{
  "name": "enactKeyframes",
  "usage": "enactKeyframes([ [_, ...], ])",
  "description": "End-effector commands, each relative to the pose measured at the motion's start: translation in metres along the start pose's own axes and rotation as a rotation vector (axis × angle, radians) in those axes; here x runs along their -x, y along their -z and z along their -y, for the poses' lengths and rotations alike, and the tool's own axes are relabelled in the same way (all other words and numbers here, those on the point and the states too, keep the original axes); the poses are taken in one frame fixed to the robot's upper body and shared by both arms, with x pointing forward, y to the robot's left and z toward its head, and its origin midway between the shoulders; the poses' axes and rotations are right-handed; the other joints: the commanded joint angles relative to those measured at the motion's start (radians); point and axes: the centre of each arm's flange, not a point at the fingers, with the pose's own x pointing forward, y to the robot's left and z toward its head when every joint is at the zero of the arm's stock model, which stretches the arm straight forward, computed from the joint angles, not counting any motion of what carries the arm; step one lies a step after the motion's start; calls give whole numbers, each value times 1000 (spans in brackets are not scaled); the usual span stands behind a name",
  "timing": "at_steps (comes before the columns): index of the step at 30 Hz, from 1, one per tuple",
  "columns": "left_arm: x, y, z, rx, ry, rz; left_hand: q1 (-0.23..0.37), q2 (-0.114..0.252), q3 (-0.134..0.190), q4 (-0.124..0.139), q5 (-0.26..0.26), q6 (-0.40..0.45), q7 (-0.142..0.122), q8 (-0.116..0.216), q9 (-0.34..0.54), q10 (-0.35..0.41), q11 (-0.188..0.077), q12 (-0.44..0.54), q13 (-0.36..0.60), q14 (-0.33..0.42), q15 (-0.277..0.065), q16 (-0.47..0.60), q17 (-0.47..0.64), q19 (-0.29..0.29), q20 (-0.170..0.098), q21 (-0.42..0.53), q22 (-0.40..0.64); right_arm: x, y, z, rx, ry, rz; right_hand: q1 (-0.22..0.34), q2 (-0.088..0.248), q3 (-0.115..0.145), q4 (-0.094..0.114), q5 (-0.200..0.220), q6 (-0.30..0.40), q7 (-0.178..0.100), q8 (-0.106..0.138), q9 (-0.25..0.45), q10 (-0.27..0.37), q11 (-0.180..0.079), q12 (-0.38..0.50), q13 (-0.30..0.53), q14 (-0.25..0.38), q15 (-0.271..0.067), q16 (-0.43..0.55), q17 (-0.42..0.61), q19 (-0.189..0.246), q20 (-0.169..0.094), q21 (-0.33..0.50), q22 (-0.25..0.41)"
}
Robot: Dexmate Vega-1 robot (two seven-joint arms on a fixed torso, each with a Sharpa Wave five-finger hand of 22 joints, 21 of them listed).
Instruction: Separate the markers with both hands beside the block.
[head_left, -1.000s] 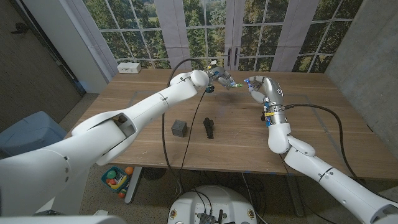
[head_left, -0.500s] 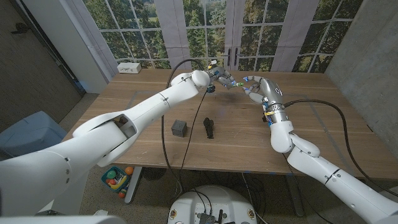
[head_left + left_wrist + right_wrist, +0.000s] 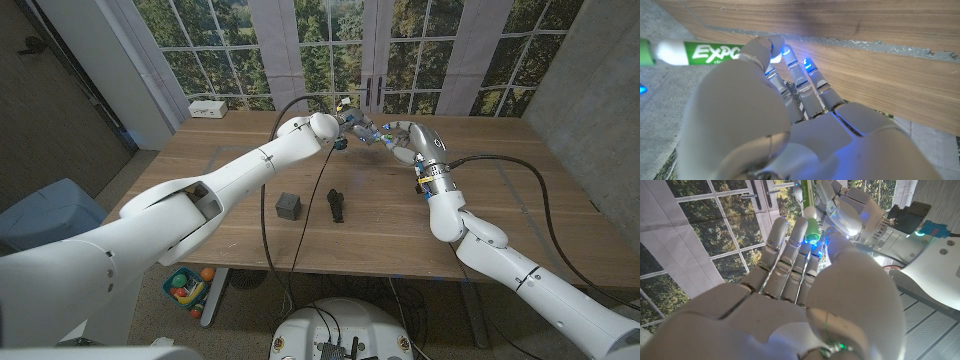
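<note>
Above the far middle of the table (image 3: pixel 520 190), at about two o'clock from the block (image 3: pixel 289 205), the green marker (image 3: pixel 364 129) hangs in the air in the left hand (image 3: pixel 350 122). The left wrist view shows its green-and-white barrel (image 3: pixel 695 51) running out past the curled fingers (image 3: pixel 790 60), so this hand grips it; whether a second marker or a cap is still joined to it cannot be told from these frames. In the right wrist view the green end (image 3: pixel 811 230) sits just at the tips of the right hand's fingers (image 3: pixel 790 245), with the left hand (image 3: pixel 850 210) holding the other part.

Over the last second the right hand (image 3: pixel 405 140) has moved in from three o'clock of the left hand, closing the gap step by step, until its fingers now touch or nearly touch the marker's free end. Its fingers are extended and only loosely bent; no firm pinch is visible, so whether it has hold cannot be told. The left hand has stayed roughly where it was.

Judged from this, the pull-apart has not begun: the right hand still needs a closed grasp on the end. The dark object (image 3: pixel 336 205) lies on the table at three o'clock of the block, untouched
</note>
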Motion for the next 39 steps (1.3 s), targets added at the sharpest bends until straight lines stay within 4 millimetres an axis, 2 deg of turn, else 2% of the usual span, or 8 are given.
enactKeyframes([
  [1, -2, -1, -2, 4, 14, 12, -10, 1, -15, 18, 9, 85, 86, 4, 4, 245, 48, 10, 503, 2, -111, -3, 4, 1, -47, 11, 4, -9, -1, -8, -3, -7, -3, 24, 14, 10, -21, -8, 39, 9, 17, 4, 25, -1, 12, 15, 22, -87, 11, 8, 4, -156, 13, 2],
  [3, -1, -1, -2, 5, 13, 13, -10, 0, -16, 18, 11, 82, 87, 3, 4, 246, 49, 9, 504, 2, -111, -3, 5, 0, -47, 12, 4, -8, 0, -8, -5, -7, -7, 54, 24, 21, -37, -6, 76, 19, 30, 5, 46, 2, 20, 25, 32, -90, 13, 13, 3, -158, 22, 5],
  [9, 0, 0, -5, 9, 6, 19, -10, 0, -17, 18, 16, 84, 87, 3, 4, 245, 50, 8, 506, 3, -111, -4, 9, 0, -46, 16, 5, -7, 2, -7, 10, 4, -33, 67, 30, 26, -40, -5, 84, 19, 31, 6, 64, 3, 26, 37, 41, -90, 13, 18, 8, -159, 36, 8],
  [13, 1, 1, -6, 12, 0, 15, -10, 0, -18, 19, 20, 83, 88, 3, 5, 247, 48, 6, 506, 3, -111, -4, 11, 0, -47, 18, 5, -2, 5, -4, -16, 62, -17, 183, 50, 65, -57, 10, 182, 28, 61, 7, 129, 5, 52, 69, 79, -87, 22, 32, 25, -166, 74, 13],
  [29, 2, 3, -6, 9, 6, 37, -10, 0, -22, 19, 31, 84, 85, 1, 4, 249, 50, 2, 508, 4, -111, -6, 20, -3, -48, 26, 6, 5, 12, 0, -62, 122, 26, 207, 26, 54, -46, 22, 299, 60, 87, -5, 256, 33, 52, 28, 172, -75, 5, -57, 117, -166, 84, -7],
  [33, 5, 5, -8, -34, 1, 118, -16, 30, -46, 31, -6, 21, 71, -49, -37, 164, 47, -47, 507, -42, -107, -24, 44, -35, -27, 42, 15, 4, 14, 1, -66, 111, 20, 208, 18, 57, -48, 27, 299, 59, 85, -7, 256, 31, 47, 23, 172, -73, 1, -60, 124, -166, 81, -8],
  [36, 11, 6, -10, -123, -37, 189, -61, 40, -80, 43, -100, -220, 74, -167, -73, -78, 57, -185, 457, -195, -93, -117, 19, -104, 13, 55, 26, 4, 15, 3, -72, 104, 14, 206, 15, 59, -47, 31, 298, 59, 82, -7, 251, 31, 40, 19, 173, -71, 0, -62, 127, -167, 78, -9],
  [39, 16, 6, -10, -197, -72, 250, -175, 16, -162, 70, -240, -450, 59, -298, -116, -288, 86, -277, 405, -337, -69, -147, 8, -158, 35, 59, 27, 3, 16, 4, -82, 106, 14, 206, 14, 62, -46, 34, 294, 58, 79, -8, 249, 28, 37, 17, 174, -72, -2, -63, 129, -167, 74, -10],
])
